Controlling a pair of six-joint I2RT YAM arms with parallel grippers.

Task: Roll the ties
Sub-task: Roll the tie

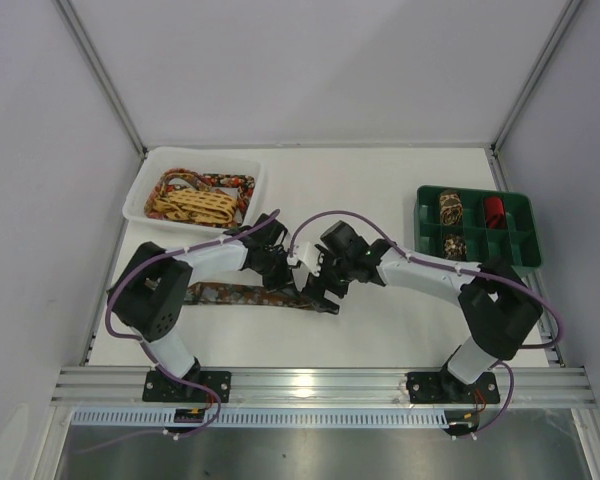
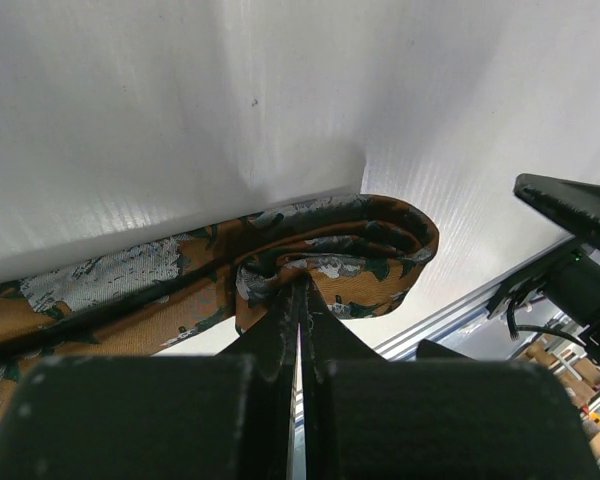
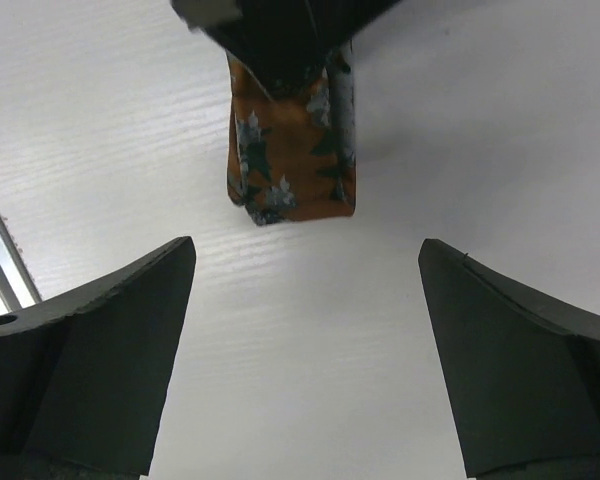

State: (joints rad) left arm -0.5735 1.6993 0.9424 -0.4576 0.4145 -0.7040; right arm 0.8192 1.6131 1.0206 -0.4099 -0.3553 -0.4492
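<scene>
**Top view.** A brown-orange mottled tie (image 1: 225,295) lies as a flat strip on the white table (image 1: 380,200), close to the near edge, and passes beneath both arms. The left fingers (image 1: 283,270) and the right fingers (image 1: 322,285) meet over the right end of the strip. At the rear left a white bin (image 1: 138,200) holds loose ties, among them a yellow lattice tie (image 1: 195,205) and a red-floral tie (image 1: 232,183). At the right a green tray (image 1: 475,192) with compartments holds two mottled coils (image 1: 450,207) and one red coil (image 1: 493,210).

**Left wrist view.** The left fingers (image 2: 275,330) are clenched, pinching the folded end of the mottled tie (image 2: 330,250). The fabric curls around their tips in a loose loop. The remainder of the strip trails away to the left across the table (image 2: 180,100).

**Right wrist view.** The right fingers (image 3: 100,340) are released and spread wide, grasping nothing. The folded end of the mottled tie (image 3: 290,160) sits ahead and between them, apart from both. The left fingers (image 3: 280,30) grip it at the top of the frame. Whether this end touches the table (image 3: 300,400) cannot be told.
</scene>
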